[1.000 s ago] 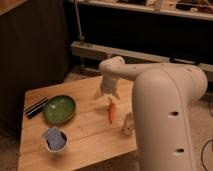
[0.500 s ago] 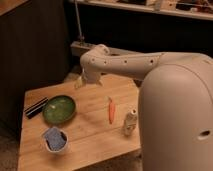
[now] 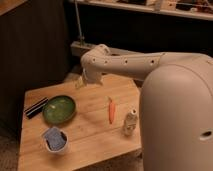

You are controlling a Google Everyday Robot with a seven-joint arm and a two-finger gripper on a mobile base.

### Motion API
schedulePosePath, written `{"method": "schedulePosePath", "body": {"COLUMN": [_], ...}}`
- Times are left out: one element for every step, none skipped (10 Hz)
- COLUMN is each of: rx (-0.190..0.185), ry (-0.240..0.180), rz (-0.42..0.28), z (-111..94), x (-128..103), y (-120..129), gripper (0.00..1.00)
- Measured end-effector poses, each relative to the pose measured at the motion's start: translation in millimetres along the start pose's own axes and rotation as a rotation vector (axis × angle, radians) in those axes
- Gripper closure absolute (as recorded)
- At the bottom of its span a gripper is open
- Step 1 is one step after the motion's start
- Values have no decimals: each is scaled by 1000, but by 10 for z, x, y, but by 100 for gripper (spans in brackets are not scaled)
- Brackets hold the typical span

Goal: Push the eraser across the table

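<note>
The eraser [image 3: 36,107], a small flat black block with thin white stripes, lies near the left edge of the light wooden table [image 3: 95,132], just left of the green bowl [image 3: 59,109]. My gripper [image 3: 80,83] hangs from the white arm [image 3: 120,64] over the table's far edge. It is behind and to the right of the bowl, well apart from the eraser.
A blue-grey sponge in a white cup [image 3: 55,139] stands at the front left. An orange carrot [image 3: 111,110] lies mid-table. A small pale bottle [image 3: 130,123] stands to its right. My white body [image 3: 177,120] fills the right side. A dark wall and shelf are behind.
The arm has swung left, from above the carrot to the table's far edge behind the bowl. The eraser and the other things have not moved.
</note>
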Motion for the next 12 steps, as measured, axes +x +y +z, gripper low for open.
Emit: {"method": "schedulePosePath", "body": {"rx": [2, 6, 17, 28, 41, 60, 72, 81, 97, 102, 105, 109], "ry": [0, 2, 22, 41, 53, 67, 79, 86, 95, 101, 104, 107], "rz": [-2, -8, -30, -60, -94, -146, -192, -233, -298, -346, -390, -446], "z": [0, 9, -9, -12, 5, 45, 89, 134, 191, 229, 267, 320], "x": [4, 11, 42, 92, 146, 252, 367, 459, 593, 705, 801, 929], "y": [-16, -42, -74, -121, -244, -464, -668, -855, -1175, -1396, -1586, -1834], "gripper": [20, 20, 20, 20, 20, 20, 20, 20, 20, 20, 21, 27]}}
